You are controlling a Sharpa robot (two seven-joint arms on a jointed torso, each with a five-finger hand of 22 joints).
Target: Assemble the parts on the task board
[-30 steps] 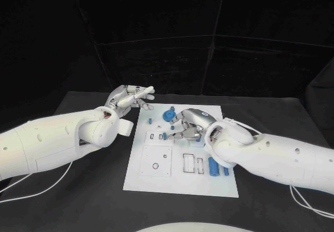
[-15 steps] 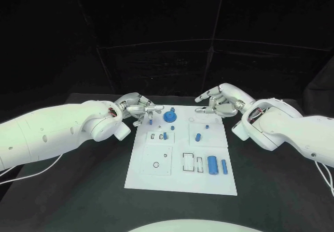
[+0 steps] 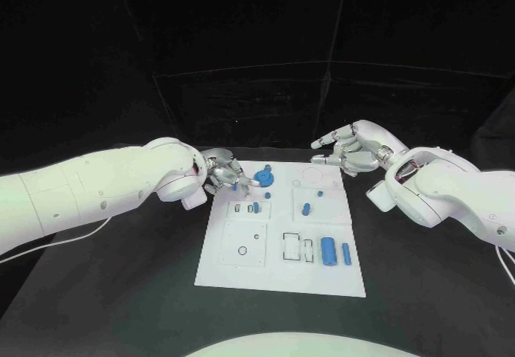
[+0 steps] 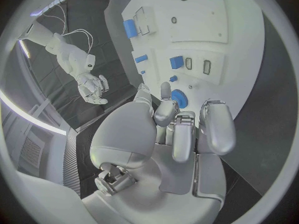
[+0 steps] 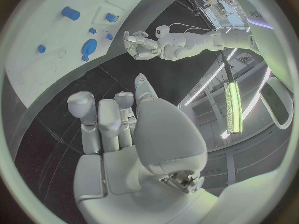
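The left hand [image 3: 222, 172], fingers curled and holding nothing, hovers just beside the round blue part [image 3: 263, 178] at the task board's [image 3: 281, 277] far edge, while the empty, spread right hand [image 3: 352, 150] hangs beyond the board's far right corner.

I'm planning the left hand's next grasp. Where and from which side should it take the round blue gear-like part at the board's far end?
Probably from above, fingers on opposite sides of its rim: the round blue part appears to lie flat on the task board, a small knob rising at its centre. The left hand, holding nothing, hovers right beside it.
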